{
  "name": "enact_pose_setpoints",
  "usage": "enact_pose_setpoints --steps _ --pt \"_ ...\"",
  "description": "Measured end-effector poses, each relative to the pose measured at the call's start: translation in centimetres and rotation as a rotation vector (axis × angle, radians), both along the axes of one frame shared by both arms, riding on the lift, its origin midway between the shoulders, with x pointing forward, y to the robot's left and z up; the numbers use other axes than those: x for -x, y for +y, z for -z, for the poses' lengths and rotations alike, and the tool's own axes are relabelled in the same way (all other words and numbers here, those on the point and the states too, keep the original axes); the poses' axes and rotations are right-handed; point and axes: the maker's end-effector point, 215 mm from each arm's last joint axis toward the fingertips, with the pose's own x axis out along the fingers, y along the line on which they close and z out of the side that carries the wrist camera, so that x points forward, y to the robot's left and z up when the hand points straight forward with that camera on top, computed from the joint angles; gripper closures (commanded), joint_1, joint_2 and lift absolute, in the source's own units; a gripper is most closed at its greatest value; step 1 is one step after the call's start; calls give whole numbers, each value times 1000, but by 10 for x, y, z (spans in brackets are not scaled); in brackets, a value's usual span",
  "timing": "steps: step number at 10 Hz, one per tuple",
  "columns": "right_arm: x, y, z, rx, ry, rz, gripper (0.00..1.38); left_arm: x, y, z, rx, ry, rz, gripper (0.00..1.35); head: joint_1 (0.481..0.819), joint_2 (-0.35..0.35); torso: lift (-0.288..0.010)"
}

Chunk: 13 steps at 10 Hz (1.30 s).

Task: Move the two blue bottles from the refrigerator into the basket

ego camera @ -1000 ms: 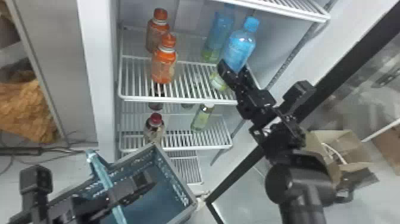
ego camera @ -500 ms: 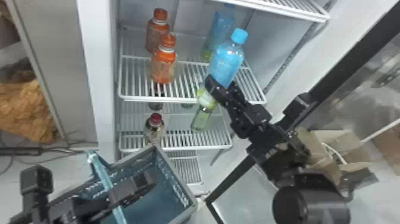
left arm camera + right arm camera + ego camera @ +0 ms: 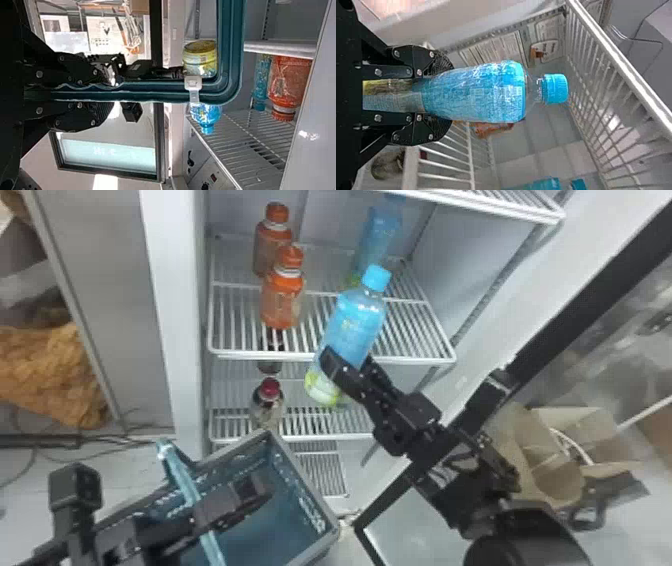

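Observation:
In the head view my right gripper [image 3: 345,365] is shut on a blue bottle [image 3: 356,321], tilted in front of the shelf edge. The right wrist view has this blue bottle [image 3: 482,93] between both fingers of my right gripper [image 3: 437,95], cap pointing away. A second blue bottle [image 3: 378,237] stands at the back of the upper shelf. The teal basket [image 3: 310,490] is below the shelves at the lower left. My left gripper [image 3: 250,495] is over it, and in the left wrist view my left gripper [image 3: 107,92] is shut on the basket's rim or handle [image 3: 158,92].
Two orange bottles [image 3: 282,297] stand left on the same wire shelf [image 3: 330,357]. A red-capped bottle [image 3: 269,402] is on the shelf below. The open door's dark frame [image 3: 565,315] runs along the right, with a cardboard box [image 3: 545,450] beside it.
My right gripper has carried the blue bottle leftward and downward, from over the shelf's right part to ahead of its front edge. The left gripper and basket have kept still.

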Motion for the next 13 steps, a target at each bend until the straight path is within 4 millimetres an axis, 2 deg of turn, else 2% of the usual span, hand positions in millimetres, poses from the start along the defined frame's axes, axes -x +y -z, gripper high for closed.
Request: enact_pose_setpoints --steps 5,7,10,11,13 --pt "37 55 20 -83 117 -149 1274 -1 0 0 -2 1 -2 1202 695 -228 -10" --pt "61 75 42 -101 215 -221 1274 -2 0 -1 1 -2 -5 1202 695 -202 -10" --pt "87 91 73 -111 333 -294 1236 -5 2 -4 8 -6 -17 1202 695 -180 -10" --pt "92 100 82 -126 361 -323 1001 -6 2 -4 8 -7 -18 1202 695 -163 -10" --pt "95 106 90 -137 382 -340 305 -6 2 -4 8 -7 -17 1202 695 -146 -10"
